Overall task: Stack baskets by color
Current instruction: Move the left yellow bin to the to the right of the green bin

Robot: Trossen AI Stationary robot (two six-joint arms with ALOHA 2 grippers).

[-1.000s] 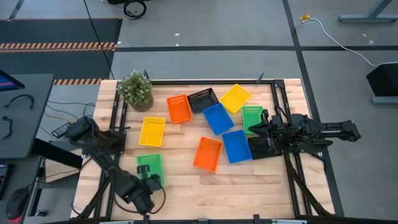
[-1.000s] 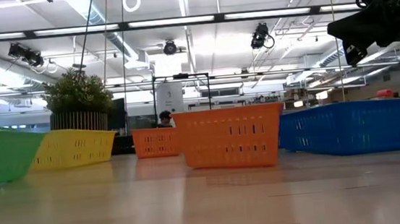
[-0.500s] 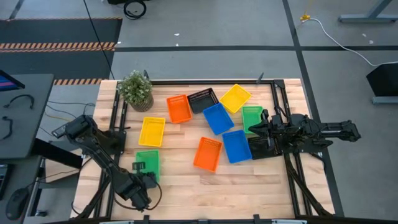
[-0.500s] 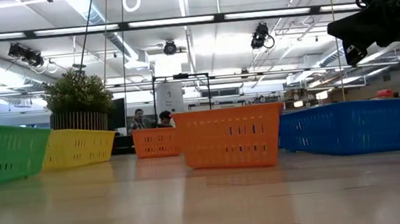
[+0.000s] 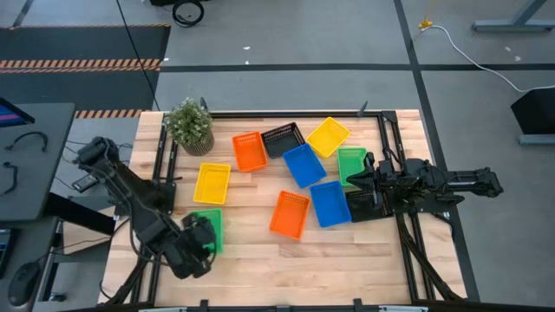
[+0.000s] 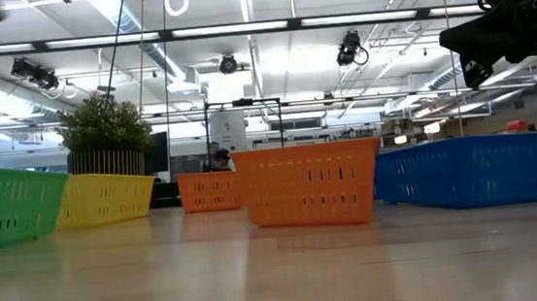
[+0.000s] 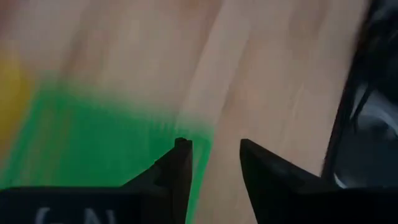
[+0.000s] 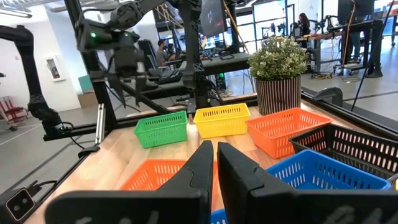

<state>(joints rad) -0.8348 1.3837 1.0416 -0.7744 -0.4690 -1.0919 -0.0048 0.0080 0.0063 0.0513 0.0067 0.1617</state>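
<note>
Left claw (image 7: 211, 149) parted above green basket (image 5: 211, 227), nothing held

Grey floor (image 5: 286, 43), ceiling strip lights (image 6: 238, 28), white cable (image 5: 468, 52)

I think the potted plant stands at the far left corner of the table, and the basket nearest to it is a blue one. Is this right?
Not quite. The potted plant does stand at the far left corner of the table, but the high view shows the baskets nearest to it are the yellow basket and the orange basket. The blue basket lies farther toward the middle.
</note>
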